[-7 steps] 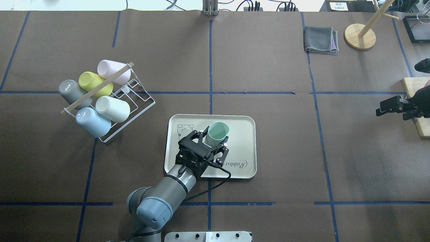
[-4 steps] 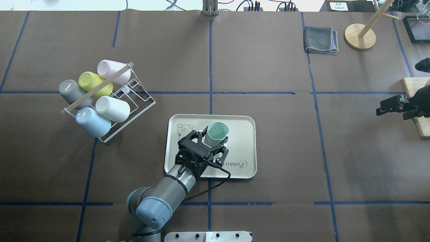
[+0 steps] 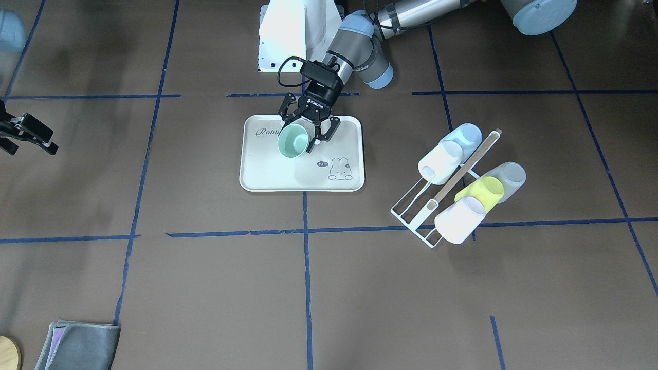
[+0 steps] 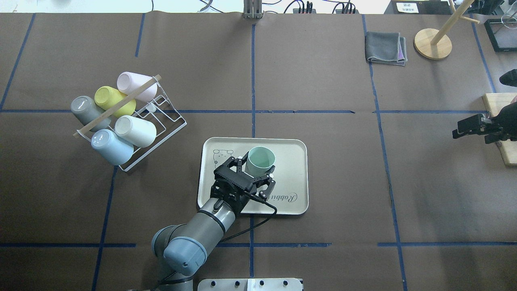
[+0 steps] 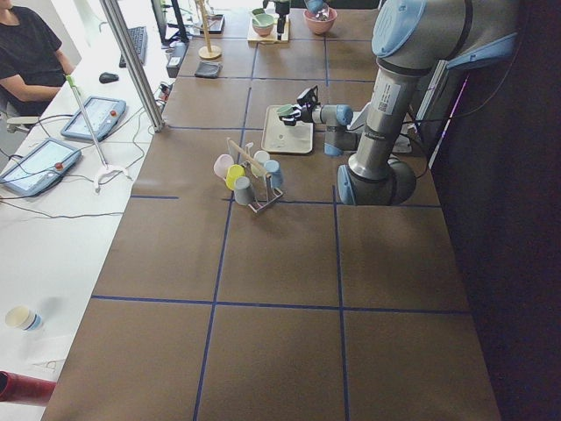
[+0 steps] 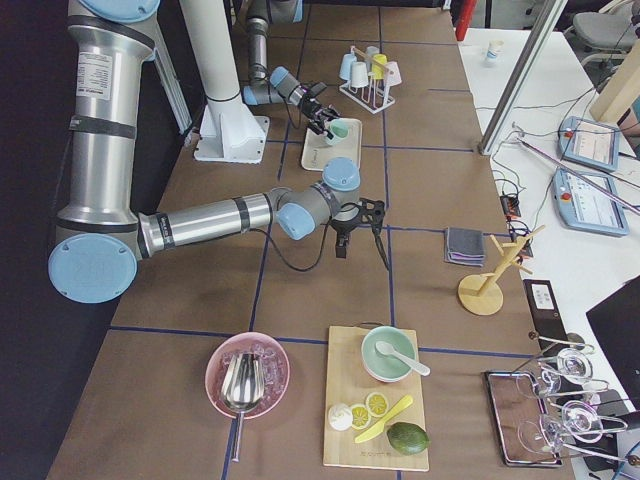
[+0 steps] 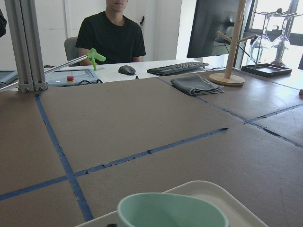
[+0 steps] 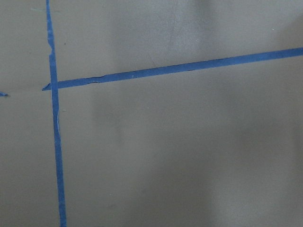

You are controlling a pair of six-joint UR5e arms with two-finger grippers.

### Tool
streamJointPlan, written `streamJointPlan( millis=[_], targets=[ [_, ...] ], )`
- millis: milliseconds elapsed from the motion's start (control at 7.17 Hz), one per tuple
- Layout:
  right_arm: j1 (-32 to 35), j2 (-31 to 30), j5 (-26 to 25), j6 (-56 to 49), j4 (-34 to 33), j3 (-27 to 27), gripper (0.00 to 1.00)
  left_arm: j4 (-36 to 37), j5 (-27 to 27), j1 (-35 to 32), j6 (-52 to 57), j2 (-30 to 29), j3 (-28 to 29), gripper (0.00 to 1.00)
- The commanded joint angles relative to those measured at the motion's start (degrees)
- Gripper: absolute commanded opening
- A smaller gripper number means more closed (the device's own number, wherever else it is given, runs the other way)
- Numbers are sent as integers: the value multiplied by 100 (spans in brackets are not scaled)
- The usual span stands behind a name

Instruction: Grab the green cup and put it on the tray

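The green cup [image 4: 261, 158] stands mouth up over the middle of the cream tray [image 4: 291, 161] with the "Rabbit" script. My left gripper [image 4: 257, 167] reaches in from the near side, and its fingers are opening around the cup. The fingers hide the cup's base, so I cannot tell whether it touches the tray. The front view shows the fingers opening around the cup over the tray [image 3: 288, 174]. The cup's rim [image 7: 170, 210] fills the bottom of the left wrist view. My right gripper [image 4: 456, 132] is open and empty far off at the right edge.
A white wire rack [image 4: 161, 121] with a wooden bar holds several cups at the left, among them a yellow-lime cup [image 4: 115, 101] and a pale blue cup [image 4: 111, 146]. A grey cloth [image 4: 385, 47] and a wooden stand [image 4: 432, 42] lie at the far right.
The green cup has stayed in nearly the same place and pose over the tray. The left gripper stays around it. The right arm has not moved.
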Motion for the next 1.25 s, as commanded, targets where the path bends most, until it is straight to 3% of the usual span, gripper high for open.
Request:
streamJointPlan(
  millis=[0, 558, 837, 1115],
  targets=[
    [-4, 0, 0, 0, 0, -1, 100, 0, -10, 0, 0, 0, 0, 79],
    [-4, 0, 9, -9, 0, -10, 100, 0, -28, 0, 9, 0, -9, 87],
    [-4, 0, 9, -9, 0, -10, 100, 9, -28, 0, 35, 0, -52, 99],
    [-4, 0, 9, -9, 0, -10, 100, 131, -236, -105, 201, 44, -734, 100]
  ],
)
